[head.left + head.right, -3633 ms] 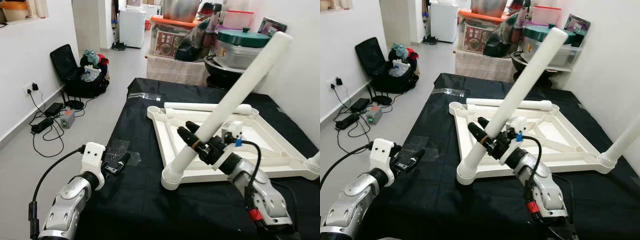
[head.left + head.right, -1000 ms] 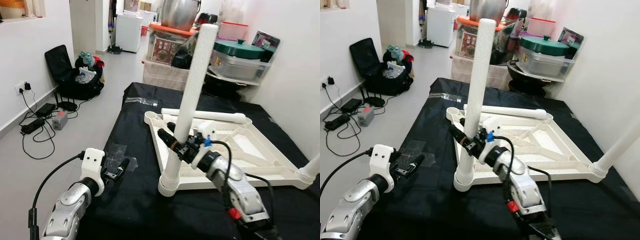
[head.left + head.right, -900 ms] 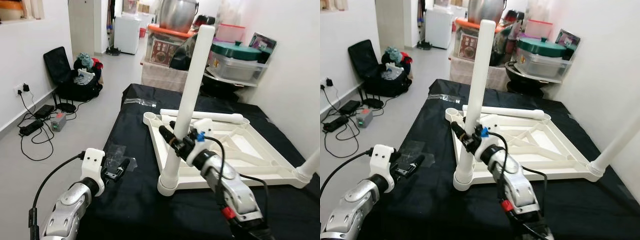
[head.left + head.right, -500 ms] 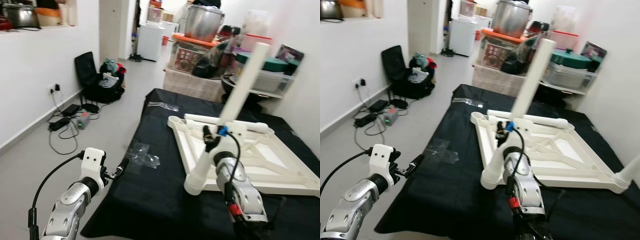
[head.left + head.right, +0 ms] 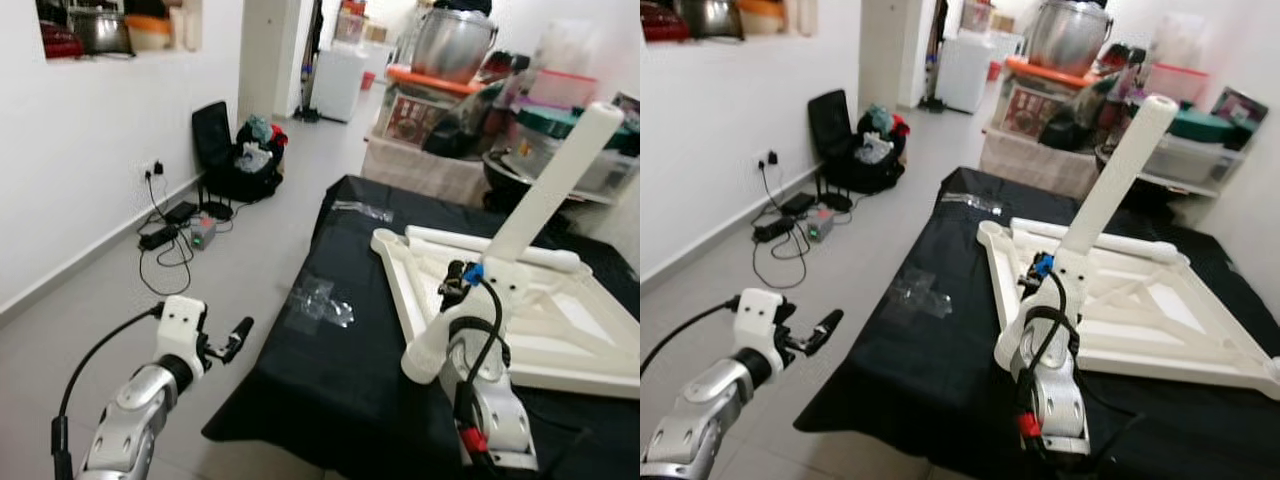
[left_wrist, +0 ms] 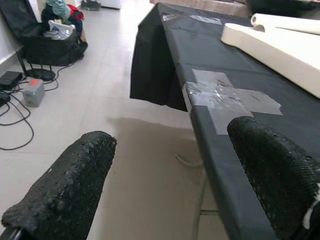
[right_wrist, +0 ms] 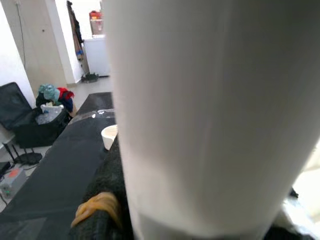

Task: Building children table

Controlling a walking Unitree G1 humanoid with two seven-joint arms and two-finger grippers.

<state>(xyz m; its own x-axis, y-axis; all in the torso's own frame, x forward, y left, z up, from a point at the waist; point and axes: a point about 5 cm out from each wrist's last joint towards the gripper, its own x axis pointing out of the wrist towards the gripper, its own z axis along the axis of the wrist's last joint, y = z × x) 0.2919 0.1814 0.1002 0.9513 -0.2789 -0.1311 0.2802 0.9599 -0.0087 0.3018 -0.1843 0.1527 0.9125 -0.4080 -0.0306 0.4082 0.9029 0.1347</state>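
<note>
In the left eye view the white top (image 5: 545, 330) lies upside down on the black cloth (image 5: 330, 370), and one leg (image 5: 520, 225) already stands in its near corner socket, leaning toward the far right; a second leg (image 5: 490, 243) lies loose along the far edge of the top, so I judge the work is near the middle, with more legs to fit. The right gripper (image 5: 452, 288) is at the lower part of the standing leg, close above the socket. The left gripper (image 5: 237, 329) hangs beside the table over the floor, well apart from the top. In the right eye view the same leg (image 5: 1110, 185) rises from the corner. In the left wrist view the two fingers (image 6: 60, 187) are wide apart and hold nothing. In the right wrist view the leg (image 7: 200, 115) sits tight against a black finger (image 7: 107, 200), so the gripper is closed around it.
</note>
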